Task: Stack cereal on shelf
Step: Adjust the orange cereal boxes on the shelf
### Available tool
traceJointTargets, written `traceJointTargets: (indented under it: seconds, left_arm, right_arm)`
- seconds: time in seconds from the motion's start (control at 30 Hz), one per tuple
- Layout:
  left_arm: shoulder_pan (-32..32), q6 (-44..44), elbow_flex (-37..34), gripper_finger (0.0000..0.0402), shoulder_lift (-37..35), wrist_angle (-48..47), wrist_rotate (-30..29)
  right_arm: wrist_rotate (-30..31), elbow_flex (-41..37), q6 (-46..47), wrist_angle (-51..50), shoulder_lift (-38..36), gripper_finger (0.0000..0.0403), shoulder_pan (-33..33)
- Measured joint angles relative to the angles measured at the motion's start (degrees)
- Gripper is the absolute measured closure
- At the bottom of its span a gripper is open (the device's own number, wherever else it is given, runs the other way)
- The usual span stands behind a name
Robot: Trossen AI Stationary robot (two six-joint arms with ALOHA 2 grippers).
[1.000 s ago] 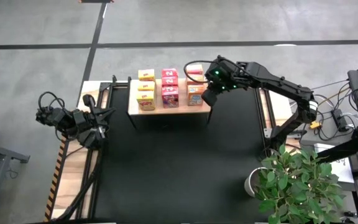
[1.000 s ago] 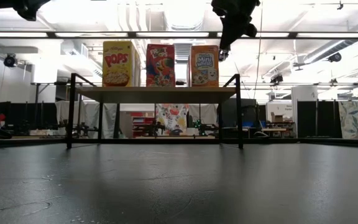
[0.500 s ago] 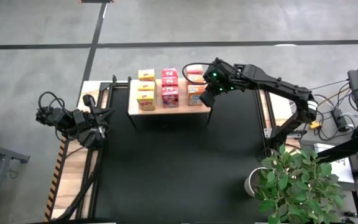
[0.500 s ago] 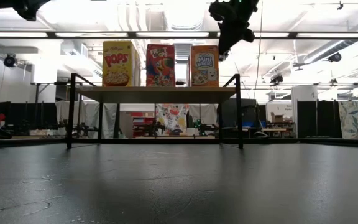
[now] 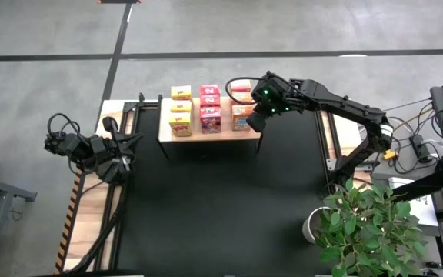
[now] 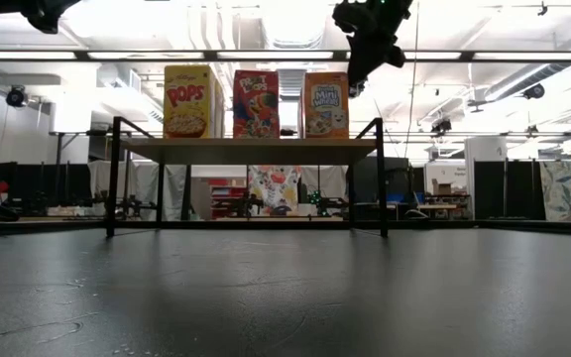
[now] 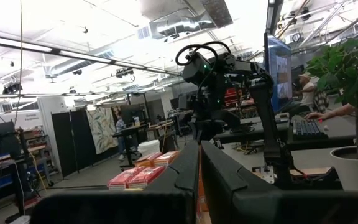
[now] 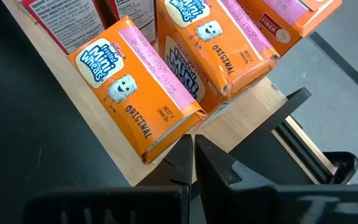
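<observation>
the cereal boxes point(image 5: 206, 109) stand in three colour rows on the wooden shelf point(image 5: 166, 132), fronts forward. the right gripper point(image 5: 255, 121), fingers pressed together and empty, hovers beside the orange row. the left gripper point(image 5: 126, 143), likewise closed, waits at the table's left edge.

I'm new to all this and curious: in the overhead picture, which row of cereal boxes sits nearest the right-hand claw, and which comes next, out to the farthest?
Measured from the right gripper, shut, at the shelf's right end:
1. Orange boxes, the row beside it.
2. Pink-red boxes, middle row.
3. Yellow boxes, the row at the far left end.
</observation>
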Motion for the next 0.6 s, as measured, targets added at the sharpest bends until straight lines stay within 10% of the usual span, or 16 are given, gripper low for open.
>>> traceJointTargets:
  seconds: [0.6]
  left_arm:
    - [0.0,-0.2,0.0,0.0402,0.0,0.0,0.0]
  right_arm:
    - [-0.5,0.0,0.1,0.3,0.0,0.0394,0.0]
